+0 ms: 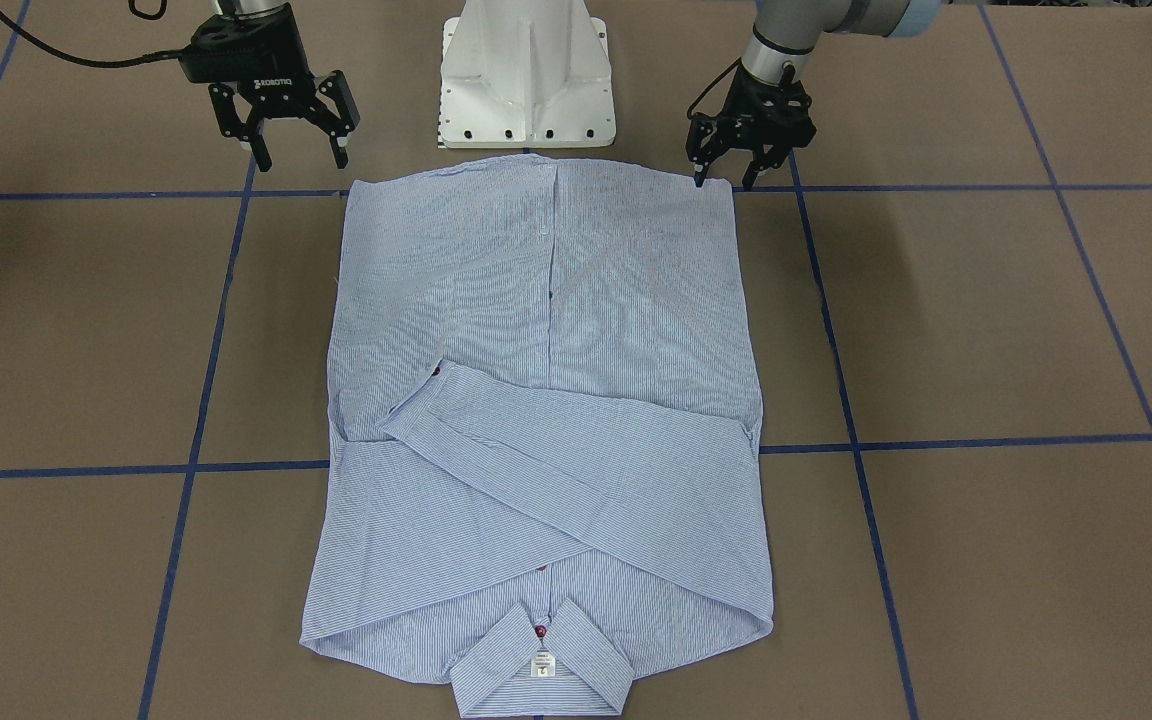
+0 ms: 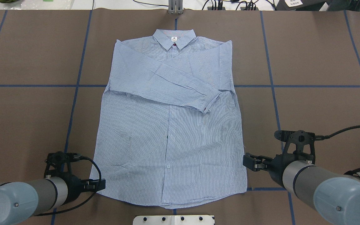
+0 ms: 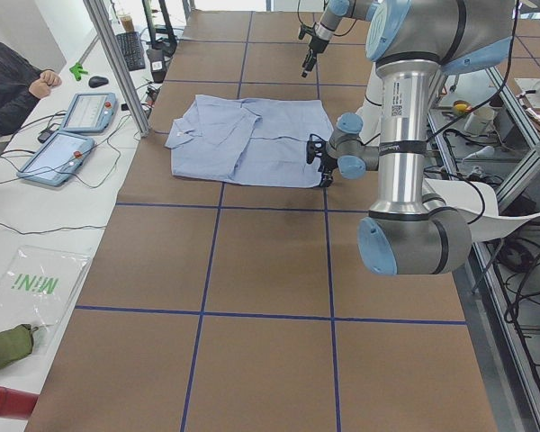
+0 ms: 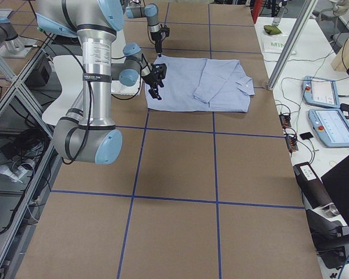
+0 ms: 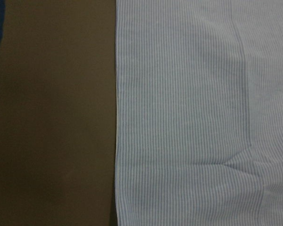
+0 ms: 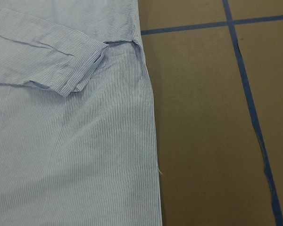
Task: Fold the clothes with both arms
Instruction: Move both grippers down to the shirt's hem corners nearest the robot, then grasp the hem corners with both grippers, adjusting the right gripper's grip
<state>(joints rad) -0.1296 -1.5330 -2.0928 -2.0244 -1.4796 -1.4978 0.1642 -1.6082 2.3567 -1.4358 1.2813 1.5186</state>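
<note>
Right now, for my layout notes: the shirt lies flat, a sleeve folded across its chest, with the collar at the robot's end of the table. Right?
Not quite. The shirt lies flat, a sleeve folded across its chest, but the collar is at the far end of the table; the hem is at the robot's end. The overhead view shows it.

The light blue striped shirt lies flat and front up on the surface. Its collar is at the far side and its hem is by the robot. Both sleeves are folded across the chest, with one cuff on top. The left hand is at one hem corner, fingers parted. The right hand is just beside the other corner, fingers spread.
</note>
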